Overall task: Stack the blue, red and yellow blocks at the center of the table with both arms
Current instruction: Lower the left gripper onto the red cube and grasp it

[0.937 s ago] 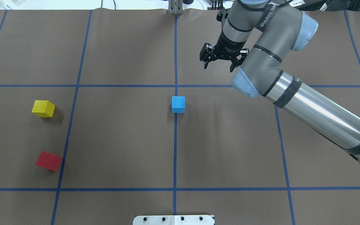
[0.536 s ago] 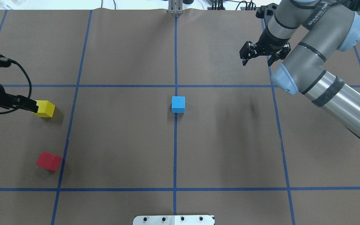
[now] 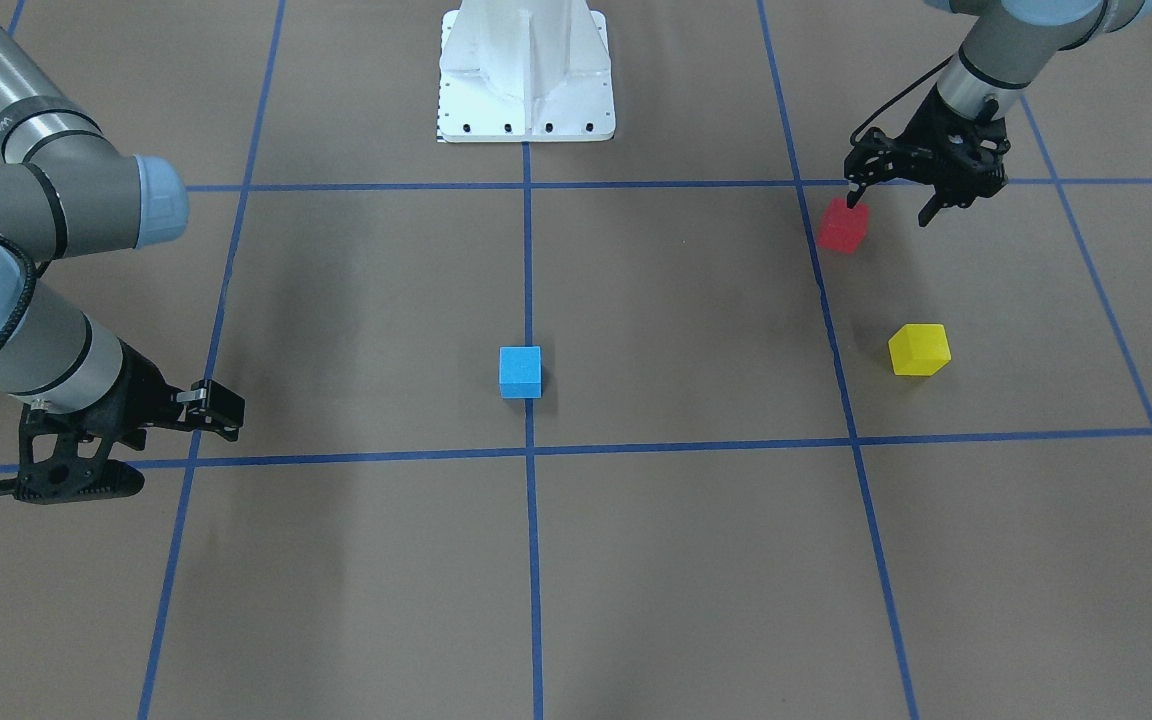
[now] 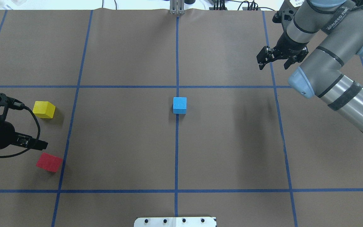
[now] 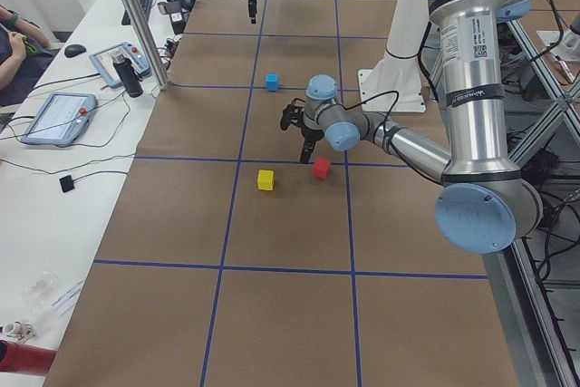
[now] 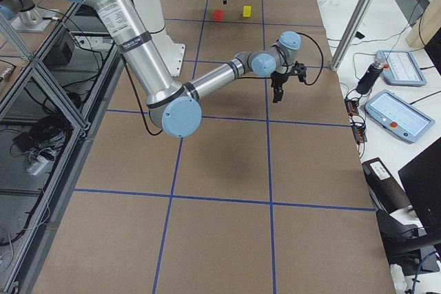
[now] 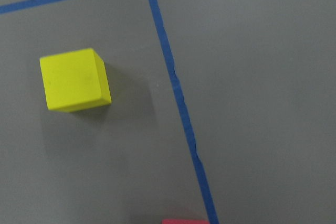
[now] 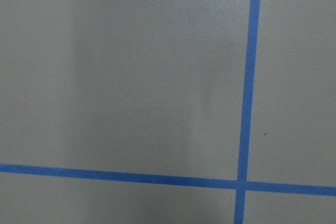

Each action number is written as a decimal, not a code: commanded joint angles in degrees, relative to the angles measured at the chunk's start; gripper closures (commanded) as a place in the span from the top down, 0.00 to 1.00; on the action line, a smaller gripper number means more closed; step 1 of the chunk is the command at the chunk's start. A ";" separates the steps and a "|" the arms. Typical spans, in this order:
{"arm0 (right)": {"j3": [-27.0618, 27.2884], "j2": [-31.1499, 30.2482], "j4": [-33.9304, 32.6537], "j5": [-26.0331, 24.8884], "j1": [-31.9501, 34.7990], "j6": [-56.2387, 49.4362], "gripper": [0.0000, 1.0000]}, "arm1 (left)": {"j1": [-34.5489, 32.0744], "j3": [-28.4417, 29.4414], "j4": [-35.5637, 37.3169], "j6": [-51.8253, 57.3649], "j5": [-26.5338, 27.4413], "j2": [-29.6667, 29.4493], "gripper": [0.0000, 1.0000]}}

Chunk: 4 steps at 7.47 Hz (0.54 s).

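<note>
The blue block (image 4: pixel 179 105) sits alone at the middle of the table (image 4: pixel 121 151), on the central line of the blue tape grid (image 4: pixel 176 164), with nothing on top of it. The other 2 blocks lie well apart from it on the robot's left side: the yellow block (image 4: pixel 44 109) farther from the robot's base, and the red block (image 4: pixel 49 162) nearer the base, just beside a tape line. The left hand (image 3: pixel 888 200) hangs close to the red block with its 2 fingers spread apart and nothing between them. In the front-facing view 1 fingertip seems to line up with the block's upper corner, though contact cannot be judged from that angle. The left wrist camera shows the yellow block whole and only a sliver of the red block at its bottom edge. The right hand (image 4: pixel 273 64) is above the table's far right area, well away from every block, its fingers also parted and empty.
</note>
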 commanded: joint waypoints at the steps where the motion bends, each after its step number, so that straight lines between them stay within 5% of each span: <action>1: -0.10 -0.12 -0.04 -0.07 0.01 0.23 0.99 | 2.92 0.13 -1.02 -1.10 0.99 1.25 0.99; 4: -0.45 -0.29 0.05 -0.24 0.01 0.24 0.99 | 7.76 0.93 -0.84 -4.87 5.39 0.64 0.99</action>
